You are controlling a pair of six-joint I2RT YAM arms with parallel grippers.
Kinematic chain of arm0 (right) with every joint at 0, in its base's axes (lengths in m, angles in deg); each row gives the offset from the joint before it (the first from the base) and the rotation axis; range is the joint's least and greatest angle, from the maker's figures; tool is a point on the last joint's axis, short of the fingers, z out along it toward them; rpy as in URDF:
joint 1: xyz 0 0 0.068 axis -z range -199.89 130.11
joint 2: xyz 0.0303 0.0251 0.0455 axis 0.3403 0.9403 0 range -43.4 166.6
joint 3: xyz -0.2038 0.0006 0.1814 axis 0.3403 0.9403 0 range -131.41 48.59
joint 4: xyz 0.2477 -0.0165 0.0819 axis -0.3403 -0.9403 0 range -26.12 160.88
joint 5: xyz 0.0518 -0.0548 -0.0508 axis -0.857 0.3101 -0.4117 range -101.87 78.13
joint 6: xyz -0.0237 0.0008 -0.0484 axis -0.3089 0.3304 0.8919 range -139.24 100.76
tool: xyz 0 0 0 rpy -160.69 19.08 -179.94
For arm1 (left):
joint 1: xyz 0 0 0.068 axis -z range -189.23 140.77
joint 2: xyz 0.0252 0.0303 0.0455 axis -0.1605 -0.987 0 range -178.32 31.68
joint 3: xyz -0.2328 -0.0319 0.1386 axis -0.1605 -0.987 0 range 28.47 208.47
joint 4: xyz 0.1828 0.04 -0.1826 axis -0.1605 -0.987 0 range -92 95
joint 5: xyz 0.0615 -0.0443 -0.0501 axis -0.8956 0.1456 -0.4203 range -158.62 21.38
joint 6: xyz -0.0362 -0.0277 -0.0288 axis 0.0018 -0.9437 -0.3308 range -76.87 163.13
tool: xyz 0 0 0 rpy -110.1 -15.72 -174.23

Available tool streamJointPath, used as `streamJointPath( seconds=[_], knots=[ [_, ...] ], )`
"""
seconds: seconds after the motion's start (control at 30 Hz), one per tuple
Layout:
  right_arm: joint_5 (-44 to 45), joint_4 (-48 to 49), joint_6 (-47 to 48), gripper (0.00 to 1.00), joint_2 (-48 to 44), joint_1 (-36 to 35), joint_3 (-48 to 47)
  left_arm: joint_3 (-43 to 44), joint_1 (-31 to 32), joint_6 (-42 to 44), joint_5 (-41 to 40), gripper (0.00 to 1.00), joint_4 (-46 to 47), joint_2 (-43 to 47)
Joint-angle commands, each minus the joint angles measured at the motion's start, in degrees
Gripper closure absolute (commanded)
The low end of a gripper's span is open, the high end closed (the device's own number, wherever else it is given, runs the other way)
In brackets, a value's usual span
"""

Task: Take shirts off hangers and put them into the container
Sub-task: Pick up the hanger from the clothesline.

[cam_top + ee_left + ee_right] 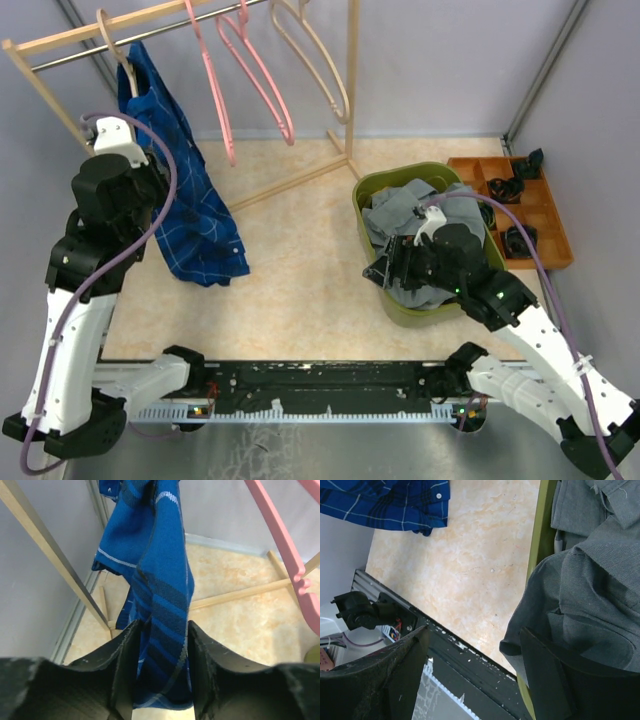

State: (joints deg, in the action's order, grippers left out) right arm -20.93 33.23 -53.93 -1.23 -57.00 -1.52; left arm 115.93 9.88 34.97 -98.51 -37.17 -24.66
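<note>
- The blue shirt (190, 215) hung from a pale hanger (110, 35) at the left end of the rack (60, 45). It was not yet in the green basin (372, 185).
- The left gripper (163, 625) had its jaws apart with a fold of that shirt hanging between them, apparently loose. Closing on so narrow a fold could have let the cloth slip out on the pull.
- A hard downward tug might have dragged the hanger off the rod with the shirt, or swung it into the pink hangers (215, 80) beside it.
- The right gripper (474, 632) stood wide apart and empty over the basin's near rim, just beside the grey shirt (590, 580).
- A flap of that grey shirt lay over the rim. A passing finger could have caught it and pulled it out onto the table.
- The table (300, 250) was smooth, pale and marbled, so dropped cloth would probably slide.
- Plain grey walls closed the space in, and an orange tray (540, 195) sat to the right of the basin.
</note>
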Motion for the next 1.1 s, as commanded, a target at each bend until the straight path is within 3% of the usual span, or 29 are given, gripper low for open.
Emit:
streamJointPath(
  seconds=[0.0, 0.1, 0.13, 0.3, 0.57, 0.8, 1.07],
  knots=[
    [0.0, 0.5, -0.2, 0.26, -0.1, -0.5, 0.0, 5.3, -0.3, -2.3, 0.1, 0.62, -11.3, -2.1],
    [0.1, 0.4, -0.3, 0.27, 0.0, -0.4, 0.5, 6.6, -0.3, -2.0, 0.0, 0.98, -11.2, -2.2],
    [0.1, 0.4, -0.4, 0.27, 0.0, -0.4, 0.6, 6.8, -0.3, -1.9, 0.6, 1.0, -10.9, -2.3],
    [0.0, -0.1, -0.4, 0.26, 0.4, -0.4, 0.6, 7.0, -0.3, 2.5, 4.7, 1.0, -3.3, -1.8],
    [0.0, -0.6, -0.5, 0.26, 0.3, -0.5, 0.5, -10.2, -0.3, 15.8, -0.2, 1.0, 31.1, 5.9],
    [0.1, -1.1, -0.4, 0.26, 0.4, -0.5, 0.1, -15.2, -0.3, 16.7, 0.3, 1.0, 40.1, 8.4],
    [-0.2, -0.3, -1.0, 0.26, 0.8, -0.4, 0.5, -15.3, -0.3, 16.4, 0.8, 1.0, 41.2, 11.5]
  ],
)
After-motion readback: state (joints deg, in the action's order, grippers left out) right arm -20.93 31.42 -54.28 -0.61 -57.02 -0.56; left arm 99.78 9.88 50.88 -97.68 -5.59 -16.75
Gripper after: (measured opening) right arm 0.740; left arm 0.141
